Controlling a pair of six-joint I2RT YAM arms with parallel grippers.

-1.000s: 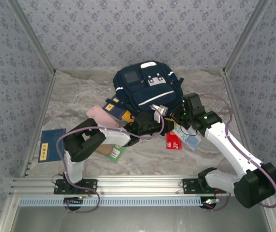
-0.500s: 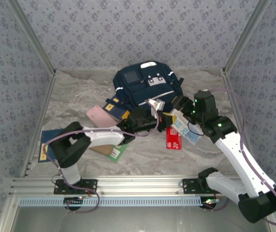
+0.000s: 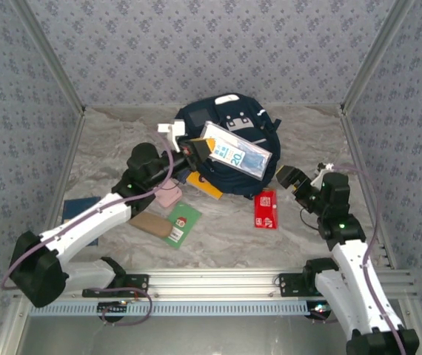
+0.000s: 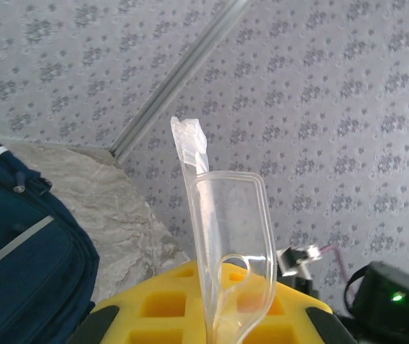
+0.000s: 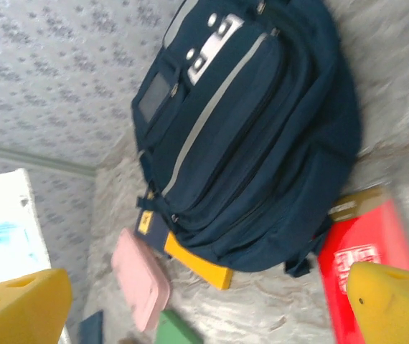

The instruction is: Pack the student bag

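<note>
My left claw (image 3: 195, 150) pinches the clear packet (image 3: 235, 154) by one thin edge above the backpack (image 3: 196, 118); it could slip. My right claw (image 3: 292, 181) gapes wide, empty.

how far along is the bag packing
Early on. Done: nothing visibly packed in the backpack. In hand: the left fingers are shut on a clear pouch held over the backpack; the right fingers are open and empty. Left: the red booklet, green book and pink case lie on the table beside it.
</note>
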